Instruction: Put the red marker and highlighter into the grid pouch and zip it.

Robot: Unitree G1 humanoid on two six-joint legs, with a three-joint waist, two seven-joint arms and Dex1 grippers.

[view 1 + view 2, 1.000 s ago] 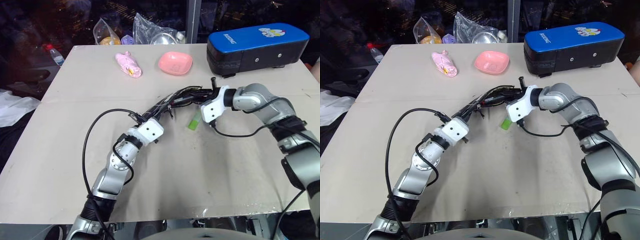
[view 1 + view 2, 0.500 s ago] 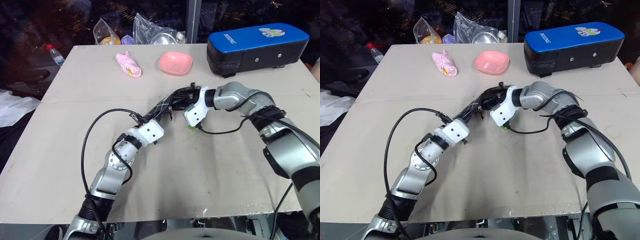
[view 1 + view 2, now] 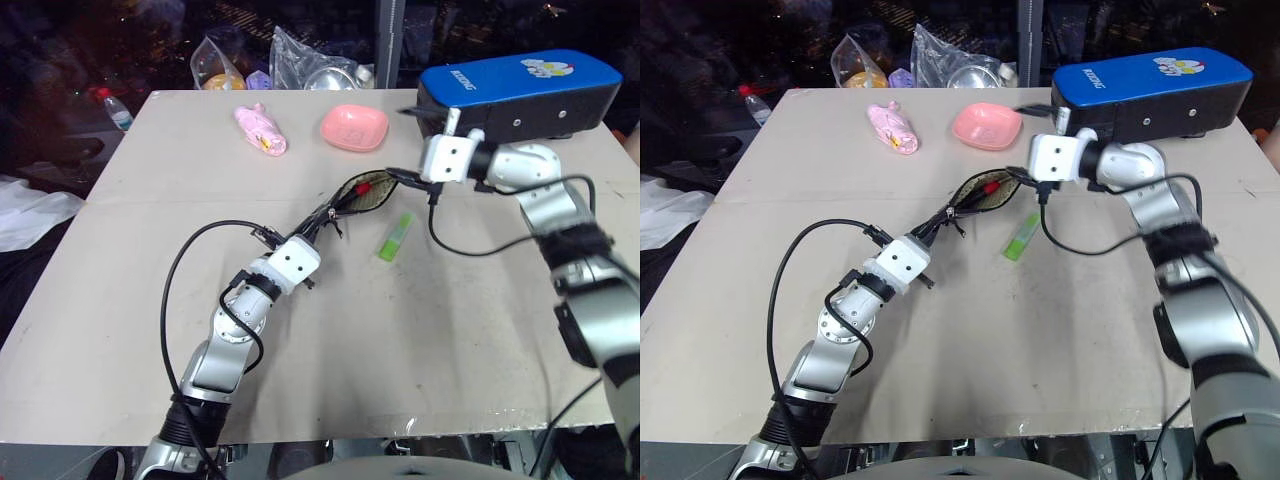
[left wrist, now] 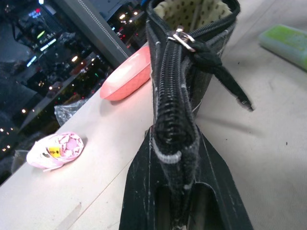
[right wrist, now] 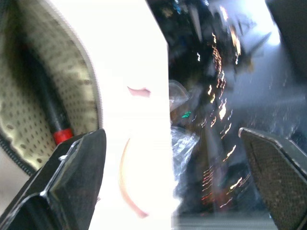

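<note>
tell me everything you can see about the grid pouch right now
The grid pouch is a flat black fabric pouch with thin white grid lines and a pale dotted lining. Its black zipper is undone at the far end, so the mouth gapes open, and the zipper pull hangs at the side. The red marker lies inside, its red part showing at the mouth. The left hand is shut on the pouch's near end. The pouch lies near the table's middle, with the highlighter on the table beside it, apart.

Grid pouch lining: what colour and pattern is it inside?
Pale cream with small dark dots, clearest in the right wrist view of the grid pouch.
</note>
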